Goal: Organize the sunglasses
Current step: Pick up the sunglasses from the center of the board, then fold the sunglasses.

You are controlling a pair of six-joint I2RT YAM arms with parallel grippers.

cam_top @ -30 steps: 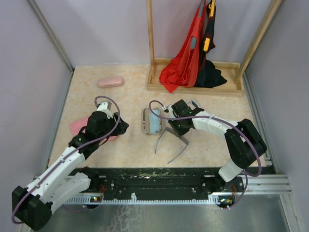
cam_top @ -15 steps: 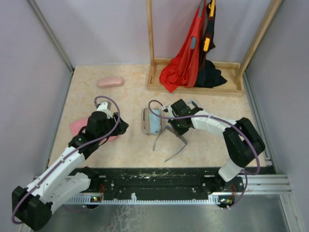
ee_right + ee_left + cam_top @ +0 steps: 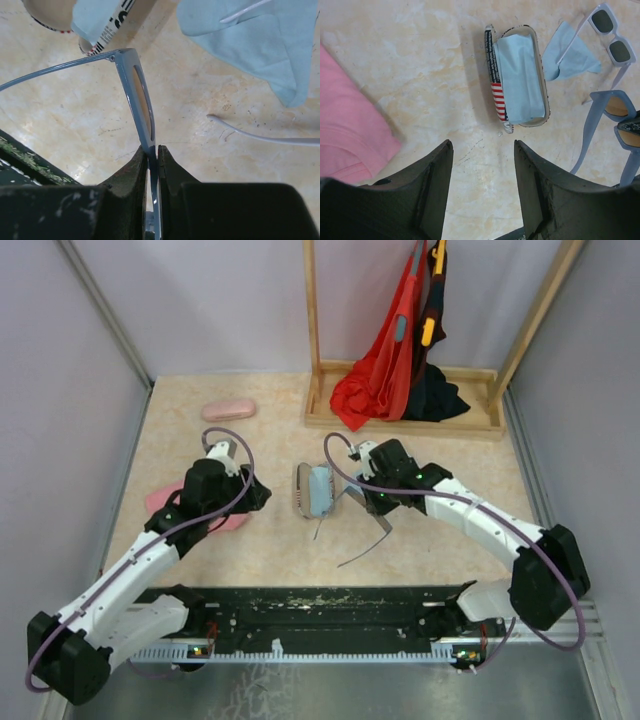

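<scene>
Grey-framed sunglasses (image 3: 137, 95) pinched at the front by right gripper (image 3: 153, 150), just beside open flag-printed case (image 3: 493, 85); white-framed sunglasses (image 3: 611, 36) lie against blue cloth (image 3: 572, 57); left gripper (image 3: 482, 147) jaws apart, empty

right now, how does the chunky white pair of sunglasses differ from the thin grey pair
The chunky white sunglasses have dark lenses; the thin grey sunglasses have pale ones. The white pair lies free on the table, one arm across a light-blue cloth; the grey pair is pinched at its frame by the right gripper. Both have their arms unfolded.
</scene>
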